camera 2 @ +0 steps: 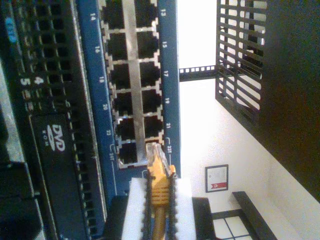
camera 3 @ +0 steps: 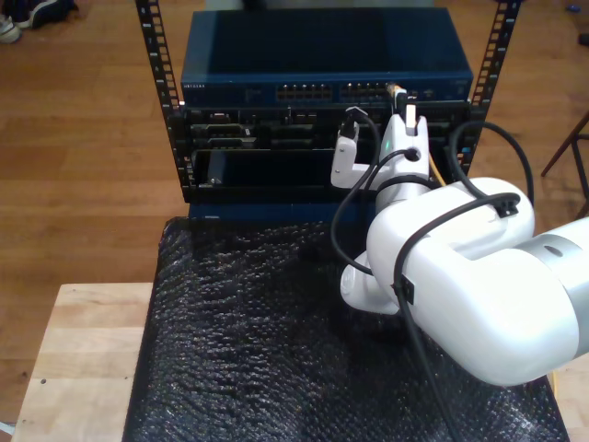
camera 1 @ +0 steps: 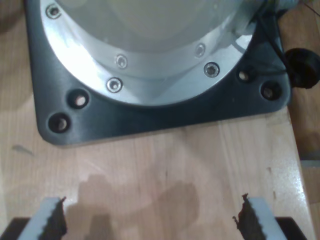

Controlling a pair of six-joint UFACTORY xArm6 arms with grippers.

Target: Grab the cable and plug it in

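One light, limp cable [camera 2: 159, 192] is clamped at its stiff orange boot by my second gripper [camera 2: 159, 200]; clear plug [camera 2: 153, 150] fragile, tab esp. My first gripper [camera 1: 150, 220]: jaws apart, nothing held.

bench: light wooden top [camera 3: 74, 350], showing bare at lower left of the exterior view
bench cover: black bubble-wrap sheet [camera 3: 248, 341] lying over most of the top, running from centre to the lower right of the exterior view
over the sheet: white arm raised at centre-right of the exterior view
on bare wood: dark square mounting plate [camera 1: 150, 112] sitting flat, bolt holes at its corners
floor: wood planks [camera 3: 83, 157], carrying the black rack [camera 3: 322, 138] at top centre of the exterior view
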